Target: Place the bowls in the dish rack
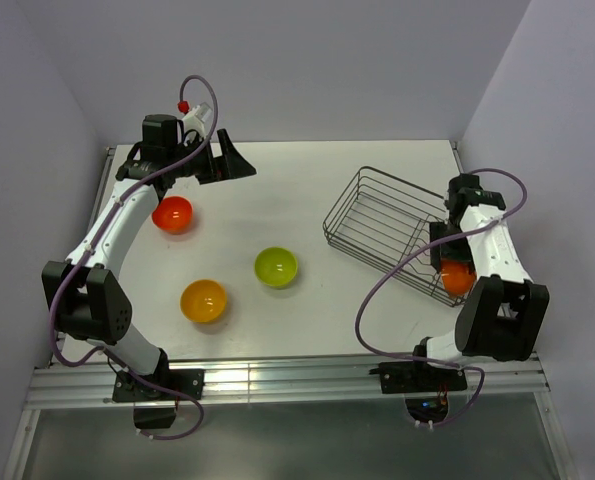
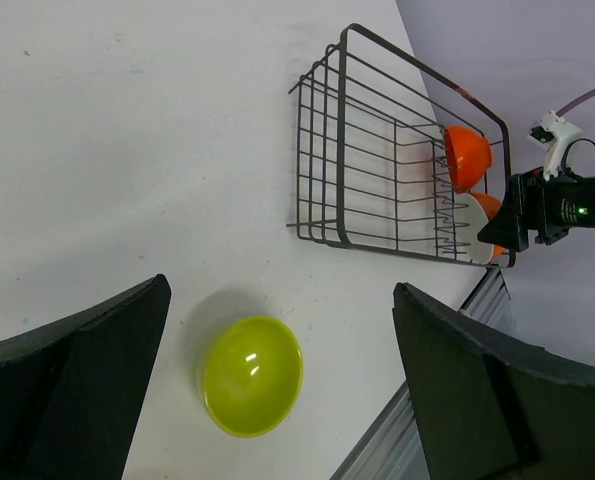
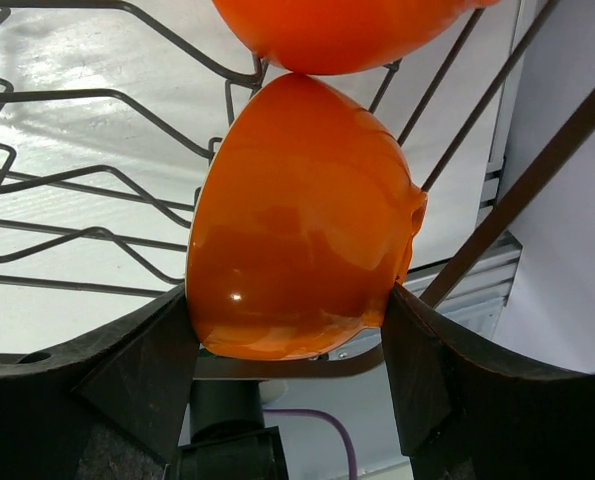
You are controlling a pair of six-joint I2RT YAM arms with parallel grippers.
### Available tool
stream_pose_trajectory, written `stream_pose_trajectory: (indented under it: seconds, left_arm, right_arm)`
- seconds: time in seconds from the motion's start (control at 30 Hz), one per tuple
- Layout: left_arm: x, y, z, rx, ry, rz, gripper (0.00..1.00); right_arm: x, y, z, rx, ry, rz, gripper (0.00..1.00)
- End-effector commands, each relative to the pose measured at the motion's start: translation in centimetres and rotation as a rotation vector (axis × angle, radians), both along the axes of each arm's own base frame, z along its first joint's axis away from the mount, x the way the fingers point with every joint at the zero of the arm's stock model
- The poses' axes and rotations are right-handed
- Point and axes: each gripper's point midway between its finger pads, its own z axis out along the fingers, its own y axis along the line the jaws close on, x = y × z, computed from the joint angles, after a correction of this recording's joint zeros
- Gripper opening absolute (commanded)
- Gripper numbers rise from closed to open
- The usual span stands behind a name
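My right pincer [image 3: 292,325] is closed across a red-orange bowl [image 3: 297,220], clamping it on either side near the rim. It holds the bowl on edge inside the dish rack [image 1: 382,220], at the rack's lower-right end in the overhead view. A second orange bowl [image 3: 347,25] appears to touch it at the top of the right wrist frame. My left pincer [image 1: 227,165] gapes wide and empty at the upper left of the overhead view, over the table [image 1: 307,180]. Three more bowls sit mouth-up on the table, well apart: a red bowl [image 1: 173,213] at the left, a yellow-orange bowl [image 1: 204,300] at the lower left, and a lime green bowl [image 1: 276,266] near the middle. I judge them to be light, stiff, glossy plastic, so slippery under the pads. Pinching the wall at the rim, one finger inside and one outside, should hold better than squeezing the rounded outside, where a bowl could squirt free. Being so light, they may skate or tip if I nudge them on the approach.
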Motion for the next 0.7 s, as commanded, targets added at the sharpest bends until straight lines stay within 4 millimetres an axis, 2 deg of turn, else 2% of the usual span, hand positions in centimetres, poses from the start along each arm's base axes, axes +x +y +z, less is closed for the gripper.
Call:
stream_pose_trajectory:
  seconds: [0.0,0.1,0.13,0.23,0.3,0.43,0.5,0.63,0.67]
  left_arm:
    - [0.5,-0.1,1.0,-0.009,-0.04,-0.005,1.0]
    - [0.6,0.0,1.0,-0.007,-0.043,-0.005,1.0]
    - [0.5,0.0,0.9,-0.008,-0.039,-0.004,0.99]
    - [0.4,-0.1,0.9,-0.01,-0.04,-0.008,0.99]
    - [0.4,-0.1,0.9,-0.01,-0.04,-0.008,1.0]
    - [0.3,-0.1,0.8,-0.01,-0.037,-0.01,1.0]
    - [0.3,-0.1,1.0,-0.011,-0.043,-0.01,0.99]
    - [0.3,-0.1,0.9,-0.014,-0.041,-0.011,0.99]
    - [0.3,-0.1,0.9,-0.014,-0.041,-0.011,0.99]
  right_arm:
    - [0.4,0.7,-1.1,0.034,0.017,0.023,0.08]
    - [0.5,1.0,-1.0,0.04,0.018,0.031,0.25]
    - [0.5,1.0,-1.0,0.038,0.018,0.034,0.36]
    - [0.5,1.2,-0.8,0.041,0.012,0.041,0.51]
    - [0.6,1.3,-0.6,0.044,0.01,0.048,0.55]
    - [0.5,1.5,-0.3,0.042,0.009,0.055,0.76]
    - [0.5,1.6,0.0,0.043,0.005,0.062,0.81]
    - [0.4,1.8,0.4,0.04,-0.007,0.071,0.98]
    - [0.4,1.8,0.5,0.036,-0.006,0.072,1.0]
